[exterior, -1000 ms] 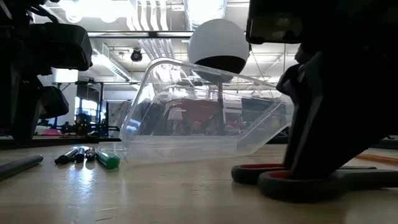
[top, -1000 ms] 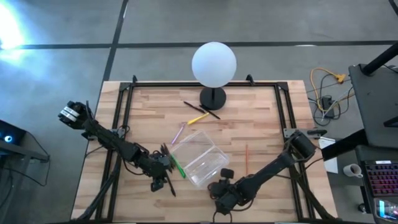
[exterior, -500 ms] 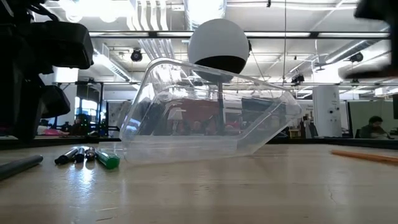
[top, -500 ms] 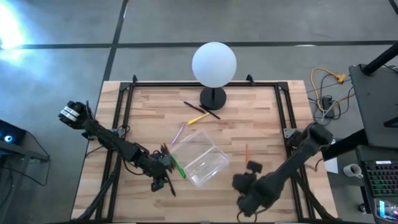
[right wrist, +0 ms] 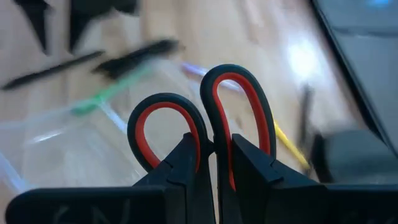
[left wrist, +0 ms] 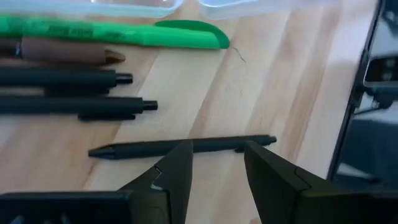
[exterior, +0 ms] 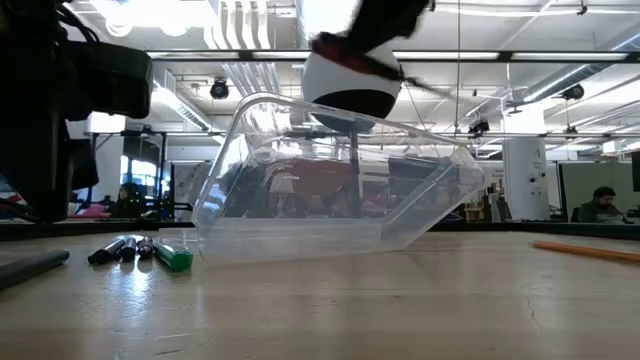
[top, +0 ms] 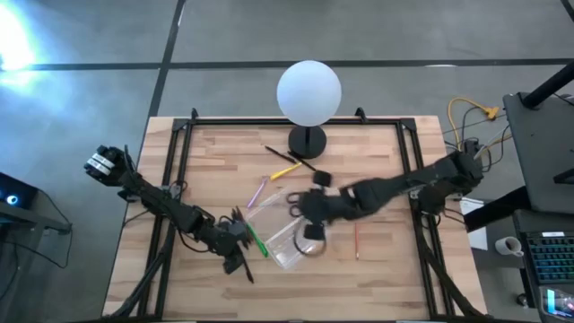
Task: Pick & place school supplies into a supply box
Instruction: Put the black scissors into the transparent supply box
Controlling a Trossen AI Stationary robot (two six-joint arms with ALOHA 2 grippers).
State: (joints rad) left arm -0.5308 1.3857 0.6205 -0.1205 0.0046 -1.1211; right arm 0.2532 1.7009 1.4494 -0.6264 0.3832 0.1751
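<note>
- The surface (top: 377, 152) is a pale wooden top in a black frame; the clear supply box (top: 285, 230) serves as the landmark for all positions below.
- The white globe lamp (top: 308, 92) stands on a black base at the far edge of the surface, well beyond the supply box.
- The supply box lies near the middle of the surface; in the low view (exterior: 330, 180) it sits tilted, one long wall raised.
- The right arm reaches in from the right side, and the right hand (top: 309, 208) hangs above the supply box.
- The right hand pinches the scissors (right wrist: 205, 124) at the neck below the two red-lined black loops, fingers (right wrist: 186, 163) pressed against them.
- The left hand (top: 235, 256) sits low at the surface, near the left side of the supply box.
- The left hand's fingers (left wrist: 177, 171) are spread, with a single black pen (left wrist: 180, 147) lying flat on the surface, crosswise just past both fingertips.
- A green pen (top: 256, 240) lies just beside the supply box's left wall, next to a brown pencil (left wrist: 62, 51) and two more black pens (left wrist: 68, 90).
- An orange pencil (top: 356, 235) lies on the surface to the right of the supply box.
- A pink pen (top: 256, 191), a yellow pen (top: 286, 170) and two dark pens (top: 291, 158) lie between the supply box and the lamp base.
</note>
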